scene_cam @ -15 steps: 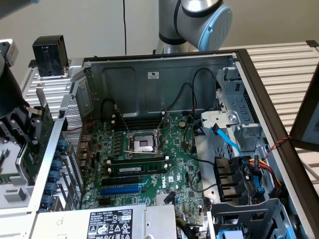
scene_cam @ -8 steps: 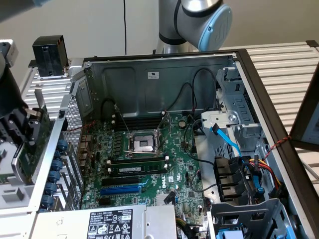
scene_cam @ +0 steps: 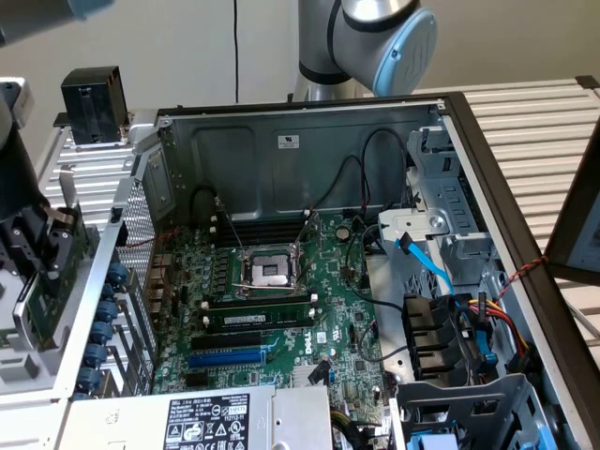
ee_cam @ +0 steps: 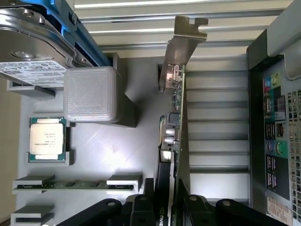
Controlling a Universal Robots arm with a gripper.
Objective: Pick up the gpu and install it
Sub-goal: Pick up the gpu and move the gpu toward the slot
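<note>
The gpu (ee_cam: 176, 117) is seen edge-on in the wrist view: a thin green card with a black shroud along one side and a silver end bracket (ee_cam: 183, 44) at its far end. My gripper (ee_cam: 169, 209) is shut on it, with a black finger on each side of the card. In the exterior view the gripper (scene_cam: 37, 248) holds the green card (scene_cam: 52, 295) at the far left, outside the open computer case and beside its perforated rear panel (scene_cam: 136, 281). The large green motherboard (scene_cam: 281, 319) lies inside the case.
Below the held card is a grey parts tray (ee_cam: 117, 150) with a processor chip (ee_cam: 47, 139), a memory stick (ee_cam: 75, 184), a grey block (ee_cam: 94, 94) and a hard drive (ee_cam: 33, 52). Inside the case are a blue expansion slot (scene_cam: 225, 356), cables (scene_cam: 441, 272) and a power supply (scene_cam: 206, 417).
</note>
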